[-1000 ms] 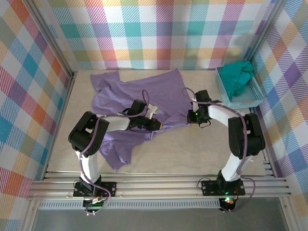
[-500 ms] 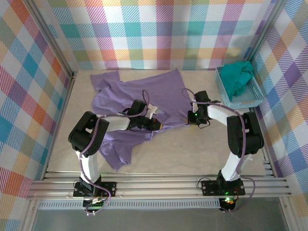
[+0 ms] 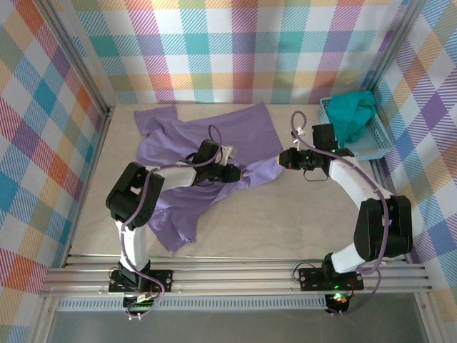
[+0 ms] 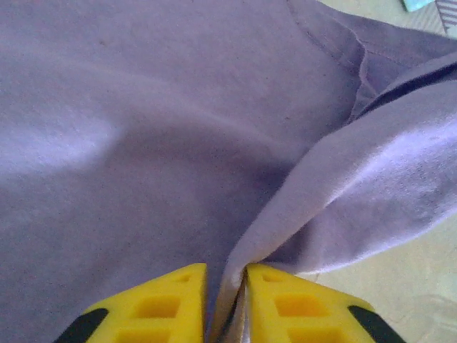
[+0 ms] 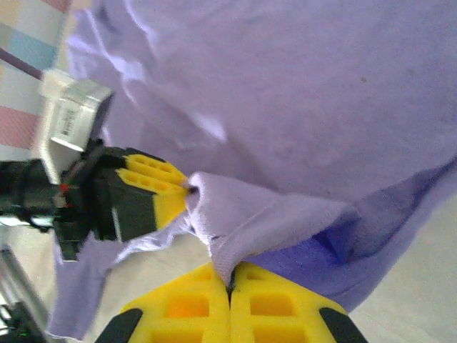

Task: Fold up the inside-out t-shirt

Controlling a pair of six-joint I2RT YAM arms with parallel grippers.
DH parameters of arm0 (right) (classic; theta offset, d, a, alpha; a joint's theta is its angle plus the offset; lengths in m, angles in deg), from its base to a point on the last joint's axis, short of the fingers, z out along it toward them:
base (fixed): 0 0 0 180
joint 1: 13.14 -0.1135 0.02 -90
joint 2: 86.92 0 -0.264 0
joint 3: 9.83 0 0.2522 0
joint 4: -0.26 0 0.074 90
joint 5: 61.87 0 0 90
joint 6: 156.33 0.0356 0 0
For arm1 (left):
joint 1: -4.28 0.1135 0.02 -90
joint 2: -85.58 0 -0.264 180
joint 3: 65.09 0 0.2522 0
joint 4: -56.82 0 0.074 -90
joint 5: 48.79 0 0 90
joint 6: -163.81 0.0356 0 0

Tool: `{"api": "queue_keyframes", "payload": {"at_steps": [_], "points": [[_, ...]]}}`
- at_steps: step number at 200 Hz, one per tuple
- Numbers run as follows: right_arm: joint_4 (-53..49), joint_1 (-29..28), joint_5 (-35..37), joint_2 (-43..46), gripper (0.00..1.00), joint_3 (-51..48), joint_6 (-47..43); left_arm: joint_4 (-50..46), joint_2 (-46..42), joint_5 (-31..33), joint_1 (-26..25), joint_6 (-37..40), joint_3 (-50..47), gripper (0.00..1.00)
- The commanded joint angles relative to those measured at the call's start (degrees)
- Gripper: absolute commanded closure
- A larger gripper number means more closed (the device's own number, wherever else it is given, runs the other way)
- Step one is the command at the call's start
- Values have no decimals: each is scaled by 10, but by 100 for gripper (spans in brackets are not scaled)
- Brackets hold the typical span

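Lavender cotton, soft and creased, makes up the inside-out t-shirt (image 3: 235, 132), which lies spread over the left and middle of the pale table (image 3: 285, 214). One part trails toward the near edge and a sleeve lies toward the rear left corner. From above, its right-hand edge is stretched into a narrow tongue between the two arms. The left gripper (image 3: 234, 174) is at one end and the right gripper (image 3: 280, 160) at the other. That overhead view also takes in the light-blue basket (image 3: 371, 152) at the rear right, with a teal-green garment (image 3: 353, 114) heaped in it, well apart from the shirt.

Close up, the left wrist view shows the left gripper (image 4: 225, 275) with its yellow fingers nearly together and a raised ridge of cloth between them. The right wrist view shows the right gripper (image 5: 230, 275) pressed tight on a doubled edge of the shirt. The left gripper (image 5: 178, 191) faces it, touching the same fold, whose darker underside curls beneath.
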Motion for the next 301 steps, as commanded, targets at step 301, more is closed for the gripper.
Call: {"api": "queue_keyframes", "payload": {"at_steps": [301], "points": [[24, 105, 147, -115, 100, 120, 37, -406, -282, 317, -199, -162, -188, 39]]}}
